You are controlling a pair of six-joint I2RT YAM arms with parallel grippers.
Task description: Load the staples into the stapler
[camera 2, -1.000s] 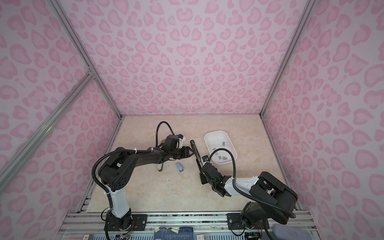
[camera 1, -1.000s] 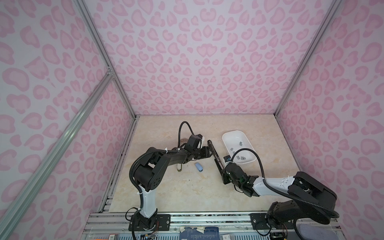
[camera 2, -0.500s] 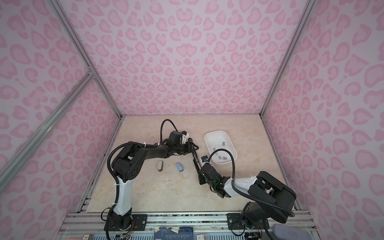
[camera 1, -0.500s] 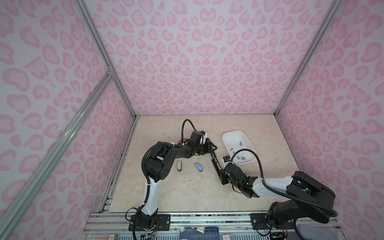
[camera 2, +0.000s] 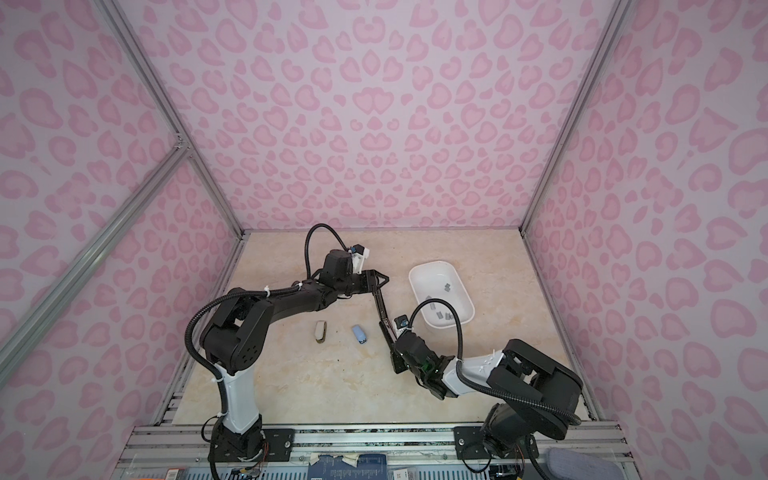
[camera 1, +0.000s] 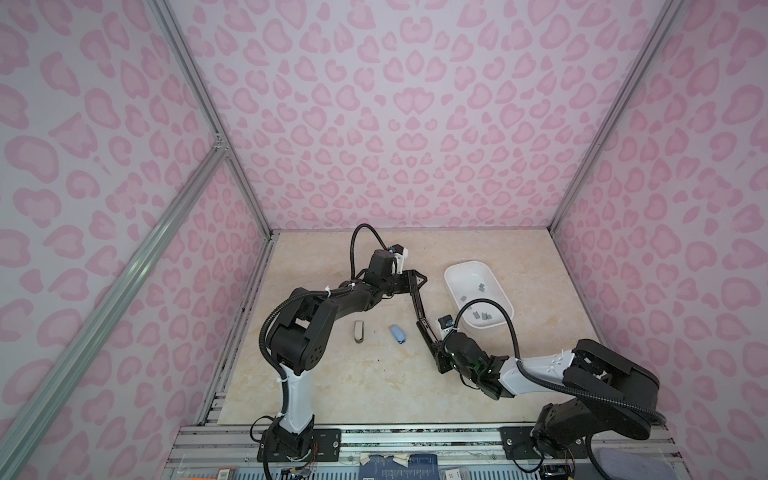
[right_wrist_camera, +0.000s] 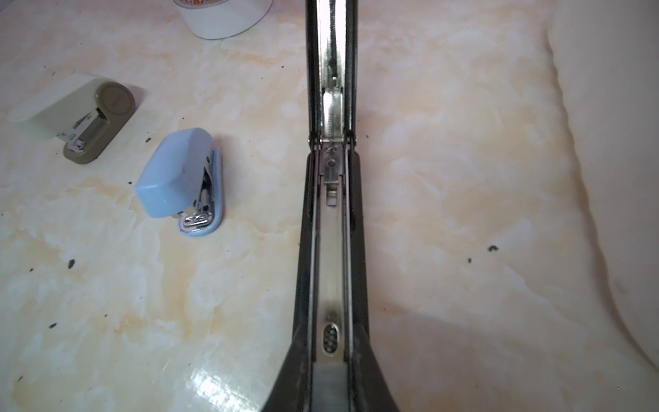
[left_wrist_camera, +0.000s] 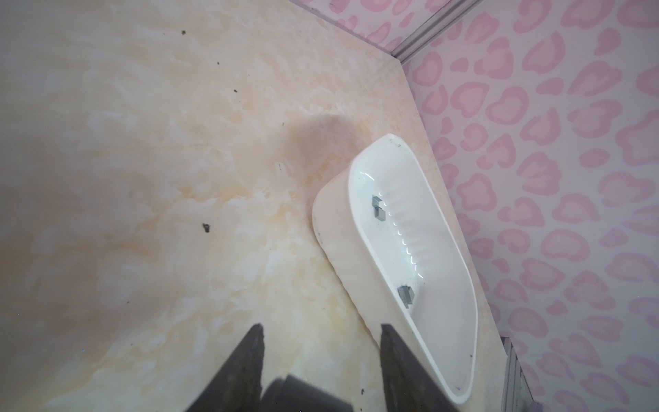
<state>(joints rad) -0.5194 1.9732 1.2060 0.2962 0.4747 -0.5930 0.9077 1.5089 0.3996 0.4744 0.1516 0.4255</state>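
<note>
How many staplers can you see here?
3. A long black stapler, opened out flat, is gripped by the right gripper. A small blue stapler lies to its left in both top views, and a beige-and-olive stapler further left. None seems hidden.

Robot lab cell: pink-patterned walls (camera 1: 395, 124), aluminium frame (camera 1: 246, 183) (2 arms (camera 1: 340, 299)).

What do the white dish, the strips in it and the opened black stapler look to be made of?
The white dish looks like glossy plastic: bright highlights on its ribbed inside. The staples seem grey metal, dull sheen, though small. The black stapler has a shiny metal channel with mirror-like reflections; its dark matte sides could be plastic or painted metal.
</note>
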